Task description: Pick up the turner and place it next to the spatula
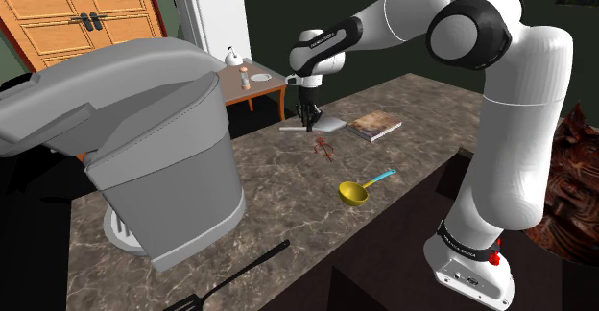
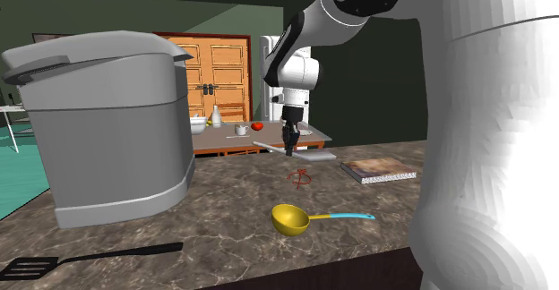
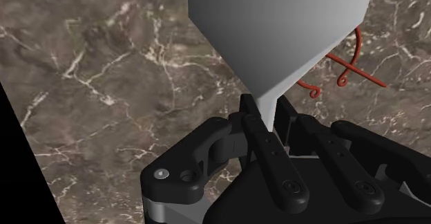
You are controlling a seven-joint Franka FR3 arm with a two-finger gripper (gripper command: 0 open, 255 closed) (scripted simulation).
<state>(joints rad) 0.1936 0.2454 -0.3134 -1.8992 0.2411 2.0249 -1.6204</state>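
- Counter: brown marble w/ pale veins, runs from lower left to upper right of the shoulder view.
- Grey appliance: big lidded box, left-centre of the shoulder view, standing on the counter.
- Arm: white w/ dark joints, rises at right of the shoulder view and reaches across to upper centre.
- Door: orange wood, upper left of frame. A small side table w/ bits on it sits behind the counter.
- Black spatula: slotted head, long handle, flat on the counter at the bottom edge, left of centre. Well apart from the gripper.
- Book: flat on the counter, upper centre, just right of the turner.
- Turner: plain grey. We see its wide blade taper to a narrow neck in the wrist view. Upper centre of the shoulder view, near the counter's far edge. Whether it rests on the marble or is clear of it, we can't tell.
- Ladle: yellow bowl, blue handle, centre of frame, on the counter.
- Red wire squiggle: on the marble, just below the turner in the shoulder view.
- Gripper: black, pointing down. Jaws clamped on the turner's neck, one finger each side, both touching.
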